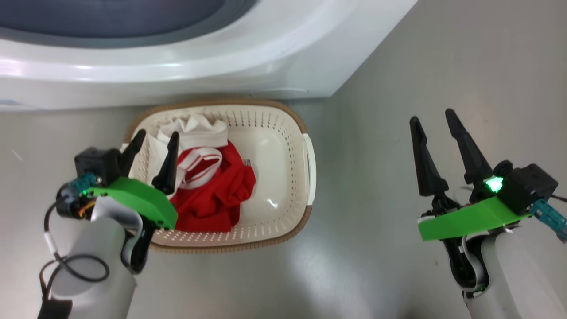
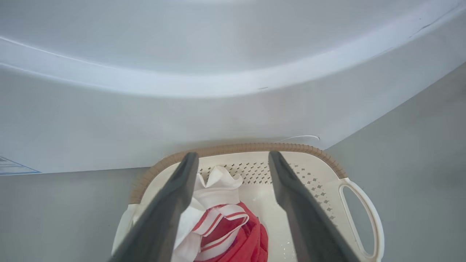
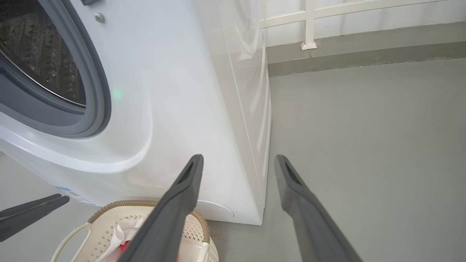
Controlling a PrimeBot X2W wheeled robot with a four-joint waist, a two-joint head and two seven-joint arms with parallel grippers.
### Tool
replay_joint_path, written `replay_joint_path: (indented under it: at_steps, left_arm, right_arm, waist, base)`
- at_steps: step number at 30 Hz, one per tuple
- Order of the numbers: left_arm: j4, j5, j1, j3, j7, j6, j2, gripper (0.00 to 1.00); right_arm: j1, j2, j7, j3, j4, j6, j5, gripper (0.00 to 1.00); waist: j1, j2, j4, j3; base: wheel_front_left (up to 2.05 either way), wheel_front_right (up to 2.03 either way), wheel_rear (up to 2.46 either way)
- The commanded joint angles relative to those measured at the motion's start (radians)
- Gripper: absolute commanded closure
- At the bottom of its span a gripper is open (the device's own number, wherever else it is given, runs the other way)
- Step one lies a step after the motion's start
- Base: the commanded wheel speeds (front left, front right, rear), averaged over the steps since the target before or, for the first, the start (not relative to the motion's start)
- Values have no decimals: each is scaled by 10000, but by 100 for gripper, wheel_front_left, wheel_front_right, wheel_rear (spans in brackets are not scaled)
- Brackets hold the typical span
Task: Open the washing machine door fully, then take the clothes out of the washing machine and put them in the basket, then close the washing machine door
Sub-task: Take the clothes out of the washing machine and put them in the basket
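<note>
Claws: you have two in the head view, each with two long dark fingers.
Left claw (image 1: pixel 157 134): it sits at the lower left of the head view, over the left end of the basket. Its fingers stand apart with nothing between them, and the cloth lies below.
Right claw (image 1: pixel 432 116): it sits at the lower right of the head view, over bare floor (image 1: pixel 376 221) and well apart from the basket. Its fingers are spread and hold nothing.
Basket (image 1: pixel 266 124): there is one, at the centre of the head view, on the floor just in front of the washing machine. One white handle shows at its right end.
Clothes (image 1: pixel 217 195): you see one heap, in the left half of the basket. It is red fabric with white parts and one red-striped white band. You cannot tell how many garments it holds.
Washing machine (image 1: pixel 177 75): there is one, white, across the top of the head view. In the right wrist view its round opening is at the upper left, with the grey gasket (image 3: pixel 96 91) and the perforated drum (image 3: pixel 40 62) showing.
Blue label sticker (image 2: pixel 14 167): there is one, at the left edge of the left wrist view, low on the machine's front.
</note>
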Motion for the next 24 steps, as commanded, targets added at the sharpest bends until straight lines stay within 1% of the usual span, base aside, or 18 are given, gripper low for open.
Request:
replay_joint_path:
  at_steps: [1,15,24]
  left_arm:
    - [-388,246,503,492,-87,-55,246,0]
    - [-2846,1724,2784,2341,-87,-55,-127,0]
    - [-4463,2176,4639,3005,-88,-55,-289,0]
  right_arm:
    - [379,7,-63,144,-155,63,-93,0]
    - [1605,7,-63,-118,172,63,-316,0]
    - [2618,7,-63,-312,224,63,-453,0]
  waist:
    - [0,0,164,-719]
    - [0,0,369,-2827]
    - [0,0,471,-4026]
  base:
    - [0,0,0]
    - [0,0,0]
    - [0,0,0]
